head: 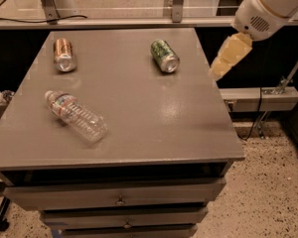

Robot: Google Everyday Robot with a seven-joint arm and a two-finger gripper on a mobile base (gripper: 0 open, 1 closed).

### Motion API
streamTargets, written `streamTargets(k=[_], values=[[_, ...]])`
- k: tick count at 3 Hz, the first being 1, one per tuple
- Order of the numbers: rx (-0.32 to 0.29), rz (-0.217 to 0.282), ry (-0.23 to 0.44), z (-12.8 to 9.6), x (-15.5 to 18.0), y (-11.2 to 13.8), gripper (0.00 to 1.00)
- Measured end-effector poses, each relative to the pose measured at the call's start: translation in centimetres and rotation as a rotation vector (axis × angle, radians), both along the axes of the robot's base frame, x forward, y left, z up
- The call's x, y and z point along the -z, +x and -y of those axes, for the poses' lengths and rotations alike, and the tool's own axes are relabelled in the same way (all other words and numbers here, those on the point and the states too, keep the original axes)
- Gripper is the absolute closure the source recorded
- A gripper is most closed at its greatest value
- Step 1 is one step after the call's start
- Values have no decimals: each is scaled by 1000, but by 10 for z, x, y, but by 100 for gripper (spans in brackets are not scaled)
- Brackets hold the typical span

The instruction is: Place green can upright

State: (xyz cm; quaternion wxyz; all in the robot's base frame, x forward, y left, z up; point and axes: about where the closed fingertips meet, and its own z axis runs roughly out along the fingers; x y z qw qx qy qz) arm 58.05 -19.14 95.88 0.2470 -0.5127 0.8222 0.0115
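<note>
The gripper [229, 57] hung past the counter's [154, 128] right edge, open or closed unclear. It needed to grab the lying green can [165, 55] by its middle.

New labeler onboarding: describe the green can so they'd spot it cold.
On the grey table, look far right, nearest the gripper hovering beyond the right edge. The green can lies there on its side. Its green label separates it from the copper can far left and the clear bottle front left.
</note>
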Motion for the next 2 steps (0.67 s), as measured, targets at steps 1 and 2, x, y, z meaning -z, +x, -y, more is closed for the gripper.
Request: streamTargets(k=[1, 2], values=[[97, -35, 98, -21, 0, 44, 0], [216, -107, 212, -46, 5, 76, 0]])
